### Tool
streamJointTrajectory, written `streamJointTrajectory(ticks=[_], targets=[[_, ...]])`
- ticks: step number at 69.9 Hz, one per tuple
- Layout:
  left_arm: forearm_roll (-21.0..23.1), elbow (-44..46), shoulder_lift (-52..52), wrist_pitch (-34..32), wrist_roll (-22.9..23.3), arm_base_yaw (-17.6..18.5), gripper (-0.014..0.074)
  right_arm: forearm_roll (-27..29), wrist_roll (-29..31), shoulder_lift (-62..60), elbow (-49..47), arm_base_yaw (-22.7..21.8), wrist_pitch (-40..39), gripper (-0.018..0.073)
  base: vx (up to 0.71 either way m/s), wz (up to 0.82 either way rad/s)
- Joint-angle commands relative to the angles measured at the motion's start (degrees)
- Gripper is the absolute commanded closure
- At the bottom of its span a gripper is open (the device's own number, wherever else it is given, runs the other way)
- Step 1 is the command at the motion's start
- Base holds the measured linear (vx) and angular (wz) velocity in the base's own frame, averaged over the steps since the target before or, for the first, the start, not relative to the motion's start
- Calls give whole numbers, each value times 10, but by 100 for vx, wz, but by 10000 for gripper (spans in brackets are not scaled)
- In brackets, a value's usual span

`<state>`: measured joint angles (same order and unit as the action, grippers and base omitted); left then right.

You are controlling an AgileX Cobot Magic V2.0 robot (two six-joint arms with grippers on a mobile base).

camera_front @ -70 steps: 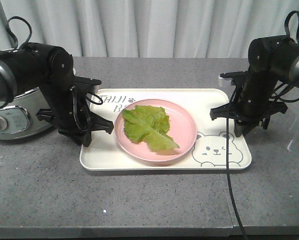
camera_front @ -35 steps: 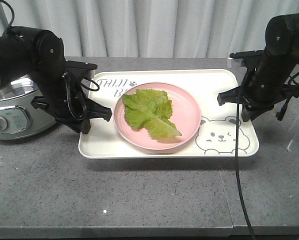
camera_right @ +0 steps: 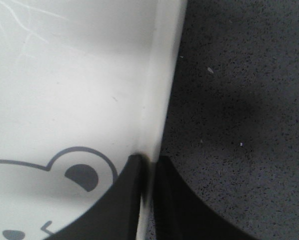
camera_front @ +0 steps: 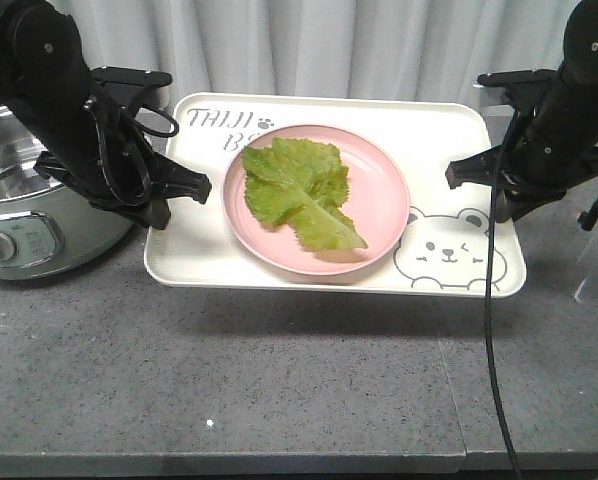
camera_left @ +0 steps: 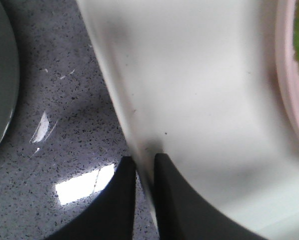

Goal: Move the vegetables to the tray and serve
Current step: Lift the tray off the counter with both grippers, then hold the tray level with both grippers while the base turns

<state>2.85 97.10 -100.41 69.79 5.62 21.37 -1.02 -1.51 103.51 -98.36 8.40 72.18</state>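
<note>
The left claw (camera_left: 144,162) and right claw (camera_right: 149,162) each clamp a side rim of the stiff-looking, light tray (camera_front: 429,140), held above the worktop (camera_front: 279,380); limp lettuce (camera_front: 299,195) lies on its loose pink plate (camera_front: 379,200), which may slide.

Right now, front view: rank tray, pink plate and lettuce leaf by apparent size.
1. tray, largest
2. pink plate, sitting on the tray
3. lettuce leaf, smallest, lying inside the plate's rim
No close calls.

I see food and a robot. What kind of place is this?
Probably a test kitchen: an electric cooker on a grey countertop, lettuce on a plate on a tray, curtain behind.
</note>
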Motion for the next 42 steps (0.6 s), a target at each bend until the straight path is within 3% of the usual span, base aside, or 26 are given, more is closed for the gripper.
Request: streamJointTrajectory(ticks=[1,42], targets=[[46,22,39,-47,-15,9,603,38,18,-42,-19,6,9,565,0,0],[45,22,42,-45,-15,9,603,36,15,-52,-19,6,13,565,0,0]])
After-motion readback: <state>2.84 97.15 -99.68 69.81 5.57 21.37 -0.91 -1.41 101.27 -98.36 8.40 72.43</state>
